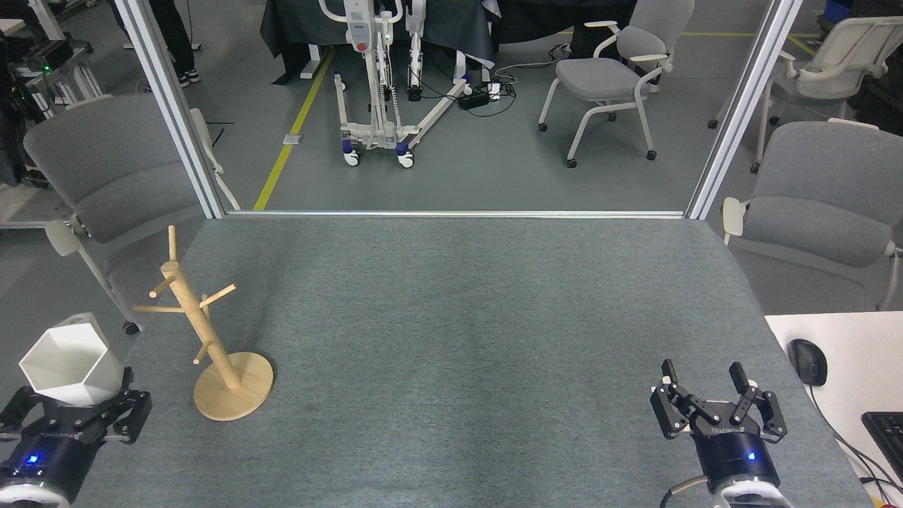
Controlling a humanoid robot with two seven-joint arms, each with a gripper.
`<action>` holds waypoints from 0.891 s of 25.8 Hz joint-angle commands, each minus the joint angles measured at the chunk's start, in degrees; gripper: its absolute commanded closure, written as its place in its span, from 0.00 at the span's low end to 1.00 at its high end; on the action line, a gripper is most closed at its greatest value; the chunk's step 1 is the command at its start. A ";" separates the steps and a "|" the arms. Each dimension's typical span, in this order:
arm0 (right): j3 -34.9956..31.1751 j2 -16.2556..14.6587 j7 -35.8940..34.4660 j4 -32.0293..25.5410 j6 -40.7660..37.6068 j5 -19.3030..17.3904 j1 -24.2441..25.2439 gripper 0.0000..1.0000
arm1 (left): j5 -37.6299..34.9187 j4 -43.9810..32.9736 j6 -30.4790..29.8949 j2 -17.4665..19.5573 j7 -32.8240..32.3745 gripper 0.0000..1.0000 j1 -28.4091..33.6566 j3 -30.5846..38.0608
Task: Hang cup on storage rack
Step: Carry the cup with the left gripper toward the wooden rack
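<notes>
The white faceted cup [69,365] is held up at the far left, past the table's left edge, its hexagonal mouth facing me. My left gripper [74,406] is shut on its lower part from below. To its right the wooden storage rack [204,331] stands upright on its round disc base near the table's left edge, its slanted pegs bare. The cup sits left of the rack, about level with its lower pegs, and apart from it. My right gripper [705,377] hovers at the front right of the table, open, with nothing between its fingers.
The grey felt table [451,317] spreads between the two grippers. A white desk [839,353] with a black mouse [806,361] and a keyboard [885,434] adjoins at the right. Grey chairs stand off both table sides, and metal posts rise at the far corners.
</notes>
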 commanded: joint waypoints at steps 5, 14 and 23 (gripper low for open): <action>-0.28 0.47 0.08 1.00 0.23 -0.24 -0.26 0.00 | -4.99 7.72 2.61 -0.08 -0.82 1.00 -6.93 -0.28; -0.46 1.53 0.08 1.35 0.23 -0.50 -0.26 0.00 | -8.94 11.32 2.78 -0.25 -1.08 1.00 -11.15 -1.33; -0.28 2.76 -0.27 1.44 0.05 -0.50 -0.26 0.00 | -10.35 11.32 3.57 -0.08 -1.08 1.00 -11.24 -4.76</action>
